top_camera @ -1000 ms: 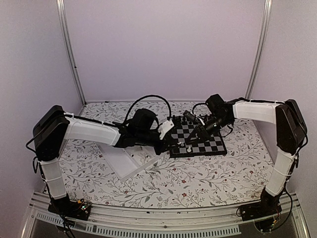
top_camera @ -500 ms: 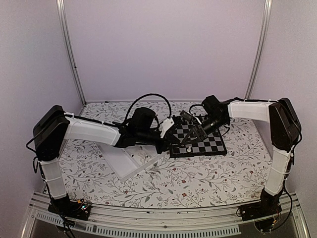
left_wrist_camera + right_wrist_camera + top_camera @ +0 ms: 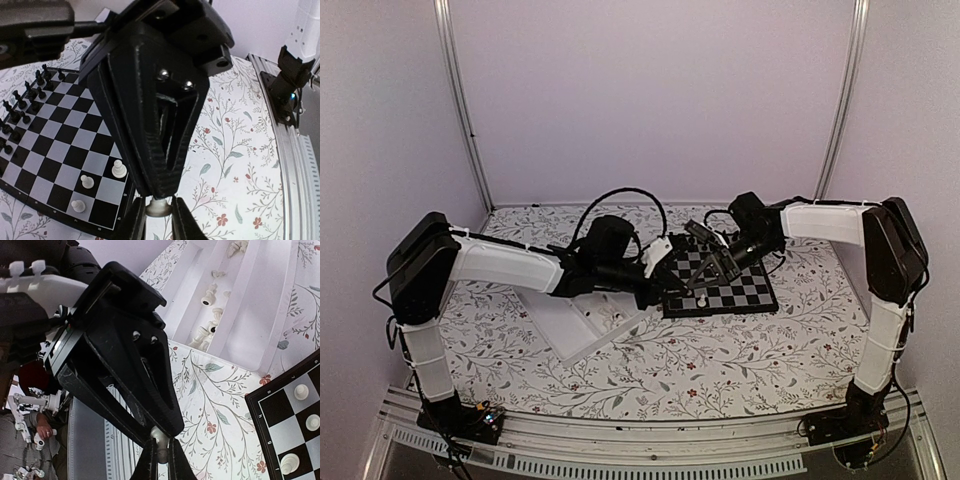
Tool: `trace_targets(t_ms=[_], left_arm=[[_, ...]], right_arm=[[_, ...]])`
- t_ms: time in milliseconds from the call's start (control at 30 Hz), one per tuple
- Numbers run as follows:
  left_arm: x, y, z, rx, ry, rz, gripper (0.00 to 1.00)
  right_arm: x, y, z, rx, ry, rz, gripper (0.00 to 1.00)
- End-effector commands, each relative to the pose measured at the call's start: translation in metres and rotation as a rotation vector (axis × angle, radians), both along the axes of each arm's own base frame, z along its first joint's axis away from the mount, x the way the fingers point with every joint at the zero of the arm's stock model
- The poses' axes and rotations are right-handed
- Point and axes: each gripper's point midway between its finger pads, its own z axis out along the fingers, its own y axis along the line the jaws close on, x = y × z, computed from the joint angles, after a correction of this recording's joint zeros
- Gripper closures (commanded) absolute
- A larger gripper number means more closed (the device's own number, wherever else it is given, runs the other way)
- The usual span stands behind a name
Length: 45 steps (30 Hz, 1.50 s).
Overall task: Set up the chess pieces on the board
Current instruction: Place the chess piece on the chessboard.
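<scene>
Left fingers (image 3: 134,224) closed on a white chess piece (image 3: 159,207), beside the board (image 3: 70,125) corner. Right fingers (image 3: 148,462) clamped on the same white piece (image 3: 160,440). Three white pieces (image 3: 87,181) stand on the board.

Soft, even, lilac-tinted light fills the grainy overhead view; the floral-patterned tablecloth (image 3: 670,370) carries only faint shadows. Up close, the black plastic left gripper (image 3: 159,216) and right gripper (image 3: 161,462) are dark, faintly glossy masses, their tips blurred. The white compartmented plastic tray (image 3: 260,300) looks washed out. Wide-angle distortion curves the silver metal table rail (image 3: 292,165).
</scene>
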Motion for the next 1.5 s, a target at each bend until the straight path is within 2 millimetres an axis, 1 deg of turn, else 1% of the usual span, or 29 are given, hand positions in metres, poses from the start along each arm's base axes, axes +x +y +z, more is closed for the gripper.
trace_targets(t_ms=[0, 100, 167, 233, 267, 300, 367, 433, 467, 567, 633, 667, 700, 767, 900, 933, 967, 1100, 1233, 1300, 1467], left_arm=[[0.01, -0.005, 0.01, -0.023, -0.024, 0.028, 0.76], [0.016, 0.002, 0.016, -0.011, -0.049, 0.075, 0.68], [0.017, 0.01, 0.025, -0.005, -0.074, 0.104, 0.65], [0.018, 0.02, 0.035, 0.011, -0.093, 0.139, 0.64], [0.018, 0.026, 0.039, 0.019, -0.104, 0.163, 0.63], [0.021, 0.032, 0.044, 0.029, -0.116, 0.195, 0.63], [0.026, 0.046, 0.052, 0.051, -0.127, 0.264, 0.63], [0.029, 0.057, 0.061, 0.064, -0.13, 0.322, 0.63], [0.028, 0.063, 0.07, 0.057, -0.136, 0.337, 0.63], [0.025, 0.076, 0.086, 0.033, -0.142, 0.382, 0.62], [0.028, 0.088, 0.094, 0.03, -0.151, 0.445, 0.62], [0.032, 0.096, 0.098, 0.042, -0.165, 0.488, 0.62], [0.032, 0.103, 0.095, 0.066, -0.145, 0.522, 0.62], [0.034, 0.115, 0.097, 0.084, -0.146, 0.57, 0.6], [0.043, 0.14, 0.088, 0.145, -0.143, 0.681, 0.57], [0.044, 0.144, 0.085, 0.157, -0.14, 0.696, 0.57], [0.045, 0.147, 0.083, 0.168, -0.138, 0.703, 0.57], [0.043, 0.153, 0.074, 0.191, -0.125, 0.704, 0.57], [0.044, 0.162, 0.07, 0.207, -0.132, 0.731, 0.57], [0.045, 0.165, 0.07, 0.211, -0.138, 0.743, 0.57], [0.046, 0.166, 0.072, 0.207, -0.143, 0.751, 0.57]], right_arm=[[0.001, 0.003, 0.007, 0.025, -0.019, 0.013, 0.98], [0.012, -0.004, -0.001, -0.073, -0.118, -0.029, 0.98], [0.025, -0.014, -0.006, -0.166, -0.225, -0.069, 0.99], [0.04, -0.027, -0.011, -0.27, -0.337, -0.119, 0.99], [0.048, -0.034, -0.01, -0.318, -0.401, -0.145, 0.99], [0.058, -0.044, -0.014, -0.386, -0.465, -0.172, 0.99], [0.07, -0.057, -0.016, -0.468, -0.545, -0.202, 0.99], [0.078, -0.066, -0.018, -0.529, -0.591, -0.214, 0.99], [0.082, -0.069, -0.017, -0.551, -0.609, -0.218, 0.99], [0.09, -0.074, -0.023, -0.613, -0.623, -0.21, 0.99], [0.094, -0.077, -0.03, -0.657, -0.625, -0.205, 0.99], [0.096, -0.076, -0.033, -0.674, -0.629, -0.2, 0.99], [0.098, -0.077, -0.035, -0.691, -0.636, -0.2, 0.99], [0.1, -0.075, -0.039, -0.721, -0.644, -0.19, 0.99], [0.098, -0.065, -0.051, -0.763, -0.648, -0.139, 0.99], [0.097, -0.062, -0.053, -0.769, -0.651, -0.131, 0.99], [0.096, -0.06, -0.059, -0.784, -0.645, -0.118, 0.99], [0.094, -0.049, -0.07, -0.802, -0.637, -0.081, 0.99], [0.089, -0.041, -0.081, -0.813, -0.619, -0.046, 0.99], [0.087, -0.039, -0.089, -0.828, -0.612, -0.03, 0.99], [0.086, -0.034, -0.096, -0.844, -0.607, -0.009, 0.98]])
